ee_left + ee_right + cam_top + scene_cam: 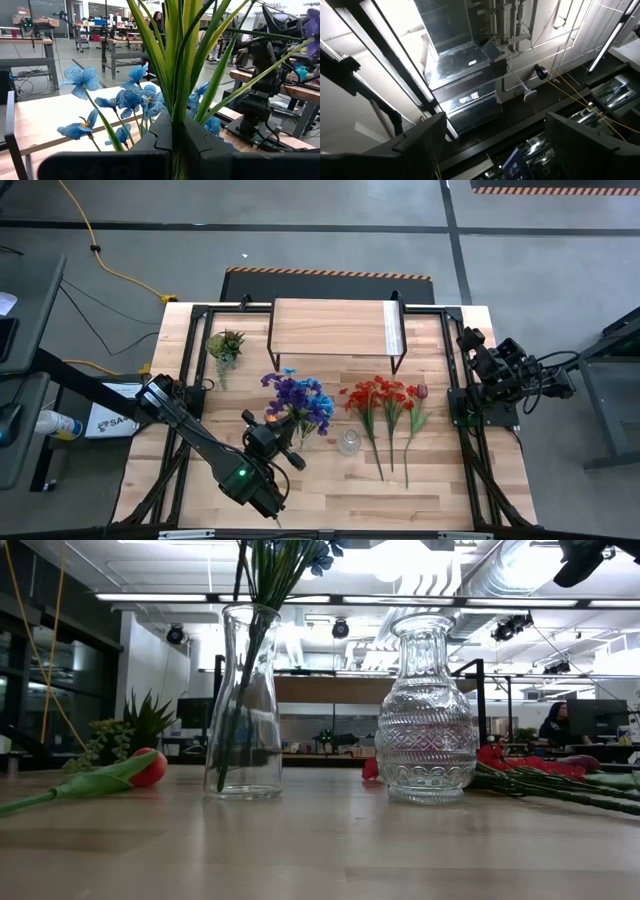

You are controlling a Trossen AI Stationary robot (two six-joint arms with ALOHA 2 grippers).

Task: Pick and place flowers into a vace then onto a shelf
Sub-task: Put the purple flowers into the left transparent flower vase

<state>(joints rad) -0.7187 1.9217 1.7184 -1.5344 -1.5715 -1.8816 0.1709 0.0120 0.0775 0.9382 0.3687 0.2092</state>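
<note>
Two vases [247, 700] on bench [330, 480]; we see left gripper [172, 145] clamped on blue-flower stems [175, 65], held still in nearer vase. Right gripper [492, 145] open, parked right.

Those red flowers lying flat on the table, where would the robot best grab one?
Probably mid-stem, from straight above. The red flowers lie flat with heads toward the shelf and stems drawing together toward the table's front edge, so there a tool can close on one stem without crushing petals.

No legible text except a few letters on the white box at left.
</note>
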